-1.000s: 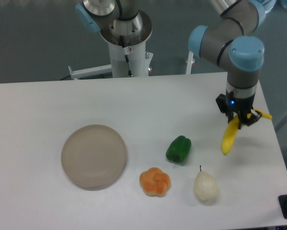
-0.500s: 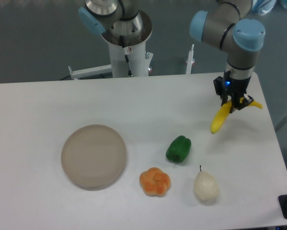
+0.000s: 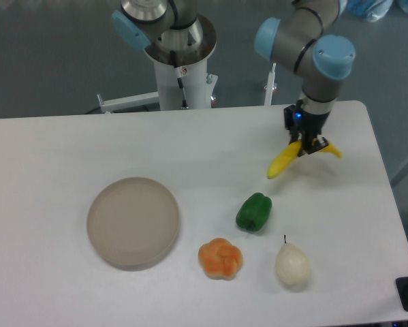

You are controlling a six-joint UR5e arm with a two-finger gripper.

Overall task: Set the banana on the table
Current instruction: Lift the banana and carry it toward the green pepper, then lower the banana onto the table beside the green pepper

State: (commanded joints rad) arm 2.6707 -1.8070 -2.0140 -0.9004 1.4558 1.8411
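Note:
The bright yellow banana (image 3: pixel 286 161) hangs tilted in my gripper (image 3: pixel 306 144), its long end pointing down-left and a short end sticking out to the right. The gripper is shut on the banana near its upper part. It holds the banana just above the white table (image 3: pixel 204 143), toward the back right, above and to the right of the green pepper. I cannot tell whether the banana's lower tip touches the tabletop.
A green pepper (image 3: pixel 254 212), an orange pumpkin-like toy (image 3: pixel 221 258) and a pale pear (image 3: pixel 293 265) lie at the front right. A round beige-grey plate (image 3: pixel 133 221) sits at the left. The arm's base column (image 3: pixel 180 68) stands behind the table.
The gripper has carried the banana down and to the left, from near the right edge toward the back middle-right. The banana now tilts flatter. The other objects have not moved.

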